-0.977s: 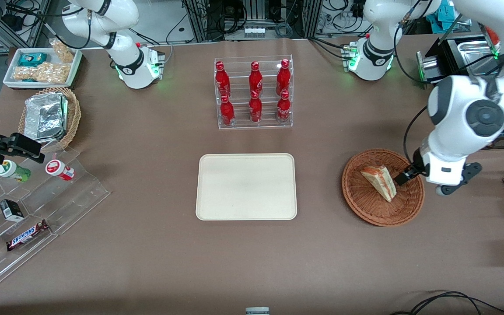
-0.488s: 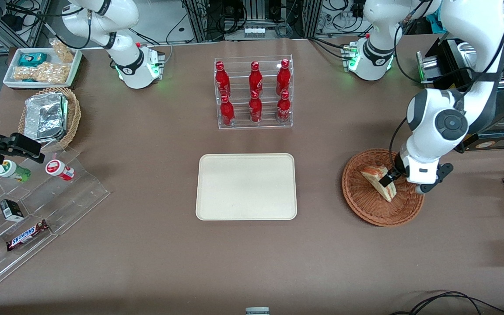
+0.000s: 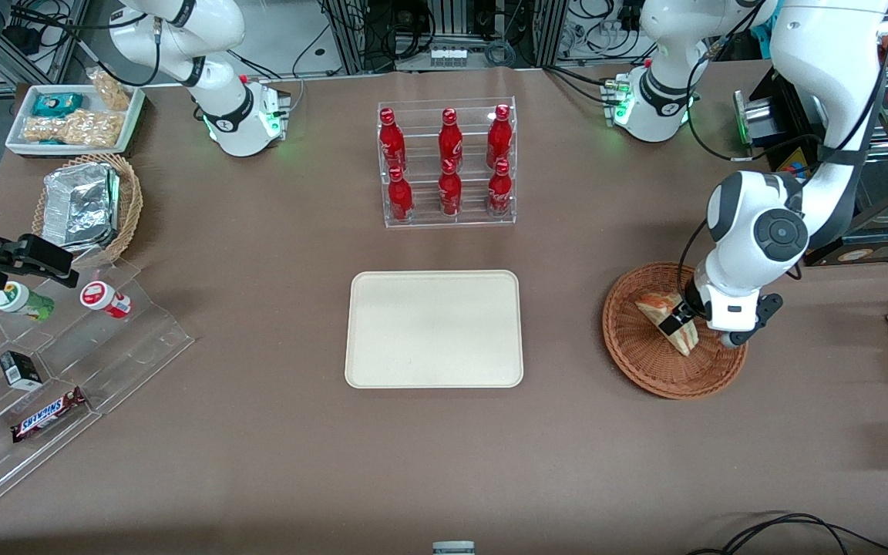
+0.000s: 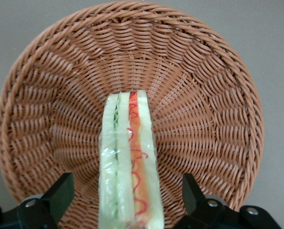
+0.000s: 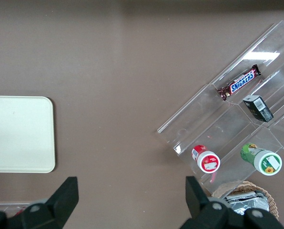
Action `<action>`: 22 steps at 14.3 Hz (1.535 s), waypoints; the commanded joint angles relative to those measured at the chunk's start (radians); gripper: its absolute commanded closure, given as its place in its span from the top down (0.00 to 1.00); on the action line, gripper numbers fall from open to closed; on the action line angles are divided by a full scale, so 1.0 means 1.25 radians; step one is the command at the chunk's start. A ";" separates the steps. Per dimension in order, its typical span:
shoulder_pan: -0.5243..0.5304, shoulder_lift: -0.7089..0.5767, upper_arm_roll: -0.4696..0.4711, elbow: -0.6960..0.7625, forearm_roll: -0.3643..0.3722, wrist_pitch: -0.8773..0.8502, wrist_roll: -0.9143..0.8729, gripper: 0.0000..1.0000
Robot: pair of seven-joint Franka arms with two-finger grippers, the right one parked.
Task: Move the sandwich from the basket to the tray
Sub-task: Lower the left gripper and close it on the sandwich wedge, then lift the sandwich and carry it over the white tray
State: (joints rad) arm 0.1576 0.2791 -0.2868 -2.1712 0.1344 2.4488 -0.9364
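brown table; sandwich (image 4: 127, 162) on edge in basket (image 4: 213, 95), open tool (image 4: 127, 202) astride

The brown table (image 3: 259, 447) carries the tray (image 3: 434, 329), basket (image 3: 644, 362) and bottle rack (image 3: 448, 166), with the gripper (image 3: 677, 317) over the basket

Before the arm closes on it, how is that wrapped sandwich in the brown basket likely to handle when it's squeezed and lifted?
The sandwich is soft bread in layers, so it will probably squash under a firm pinch. Its clear wrap looks glossy, so it may slide a little. It looks light for its size. The gripper is open, with fingers either side of the sandwich in the basket, so it should lift evenly.
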 commanded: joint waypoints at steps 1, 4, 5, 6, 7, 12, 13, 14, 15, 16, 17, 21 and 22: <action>-0.019 0.027 0.000 -0.003 0.014 0.040 -0.059 1.00; -0.023 0.032 0.001 -0.017 0.014 0.040 -0.063 1.00; -0.023 0.036 0.001 -0.015 0.014 0.039 -0.067 0.99; -0.023 0.037 0.001 -0.015 0.014 0.036 -0.079 0.82; -0.021 0.033 0.002 -0.015 0.014 0.032 -0.080 0.54; -0.014 -0.024 0.007 0.027 0.016 -0.073 -0.079 0.03; -0.014 -0.039 0.017 0.048 0.027 -0.102 -0.072 0.03; -0.014 -0.048 0.024 0.070 0.046 -0.131 -0.069 0.03; -0.016 -0.051 0.024 0.101 0.058 -0.173 -0.069 0.03; -0.019 -0.053 0.023 0.130 0.059 -0.223 -0.063 0.04; -0.024 -0.053 0.020 0.165 0.059 -0.282 -0.041 0.05; -0.100 -0.033 0.007 0.277 0.056 -0.407 -0.001 0.08; -0.140 -0.026 0.007 0.289 0.056 -0.408 0.016 0.08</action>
State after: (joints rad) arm 0.0637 0.2140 -0.2798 -1.8648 0.1892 1.9728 -0.9375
